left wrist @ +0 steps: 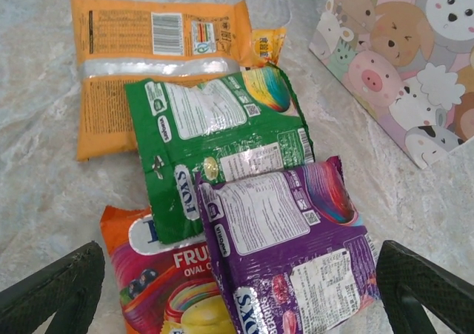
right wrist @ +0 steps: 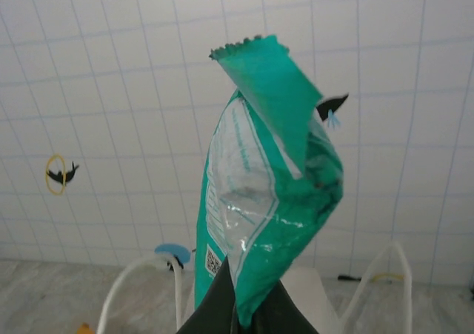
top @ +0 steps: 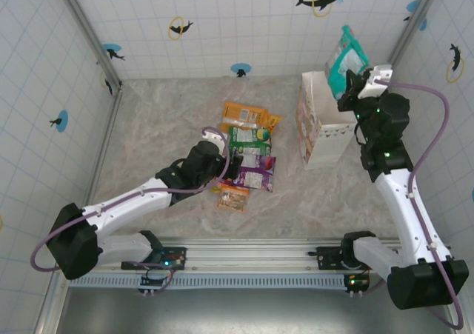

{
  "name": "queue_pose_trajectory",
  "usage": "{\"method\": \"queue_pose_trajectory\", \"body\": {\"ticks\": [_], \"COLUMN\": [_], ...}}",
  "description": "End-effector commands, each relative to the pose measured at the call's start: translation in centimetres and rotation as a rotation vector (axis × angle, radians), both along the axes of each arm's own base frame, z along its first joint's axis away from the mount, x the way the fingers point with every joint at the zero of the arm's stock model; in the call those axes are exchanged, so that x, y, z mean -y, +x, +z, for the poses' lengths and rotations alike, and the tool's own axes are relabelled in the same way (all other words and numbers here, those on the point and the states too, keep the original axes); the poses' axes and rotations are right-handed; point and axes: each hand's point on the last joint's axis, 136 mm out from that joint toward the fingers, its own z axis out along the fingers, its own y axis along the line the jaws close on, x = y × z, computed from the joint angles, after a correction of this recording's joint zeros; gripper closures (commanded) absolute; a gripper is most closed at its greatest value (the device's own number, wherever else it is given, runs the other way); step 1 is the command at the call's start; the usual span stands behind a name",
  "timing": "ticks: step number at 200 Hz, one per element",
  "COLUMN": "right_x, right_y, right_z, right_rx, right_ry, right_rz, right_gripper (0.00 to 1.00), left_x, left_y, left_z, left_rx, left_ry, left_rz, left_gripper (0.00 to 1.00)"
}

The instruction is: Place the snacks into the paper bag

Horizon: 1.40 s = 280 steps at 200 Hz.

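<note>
At left, the left end effector [top: 234,167] hangs with its jaws spread wide over the snack pile on the desk [top: 163,127]. The pile is an orange packet [left wrist: 148,60], a green packet [left wrist: 215,149] overlapping it, and a purple packet [left wrist: 289,245] lying over the green. They look light, glossy and crinkly, probably slippery when lying flat, so a crimped end seam seems the surest hold. To the right stands the paper bag [top: 320,130]. Above its mouth the right end effector [top: 351,84] pinches a teal packet [top: 346,58] by its lower edge.
</note>
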Motion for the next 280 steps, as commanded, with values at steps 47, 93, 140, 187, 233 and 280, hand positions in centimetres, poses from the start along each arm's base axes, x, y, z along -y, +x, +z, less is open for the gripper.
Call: {"method": "queue_pose_trajectory", "body": {"ticks": [47, 93, 140, 187, 233, 280], "right_x": [-0.5, -0.2, -0.3, -2.1, -5.4, -6.3], "right_y": [0.4, 0.1, -0.2, -3.2, -8.4, -11.0], "right_z": [-5.7, -5.2, -5.6, -4.6, -4.3, -5.3], "right_rx": [-0.125, -0.145, -0.226, -0.309, -0.325, -0.332], "right_ry": [0.014, 0.005, 0.029, 0.096, 0.149, 0.192], "right_rz": [0.03, 0.02, 0.026, 0.142, 0.385, 0.467], "right_gripper": [0.85, 0.62, 0.6, 0.57, 0.53, 0.53], "left_x": [-1.2, -1.3, -0.9, -0.6, 0.0, 1.3], "left_y": [0.3, 0.2, 0.2, -0.1, 0.2, 0.7], "left_z": [-2.5, -3.0, -3.2, -4.1, -5.5, -7.3], "left_rx": [-0.191, -0.235, -0.266, -0.326, -0.387, -0.449], "left_ry": [-0.112, -0.172, -0.189, -0.238, -0.287, -0.276], "left_rz": [0.052, 0.054, 0.046, 0.035, 0.02, -0.007], "left_gripper": [0.15, 0.19, 0.2, 0.27, 0.29, 0.35]}}
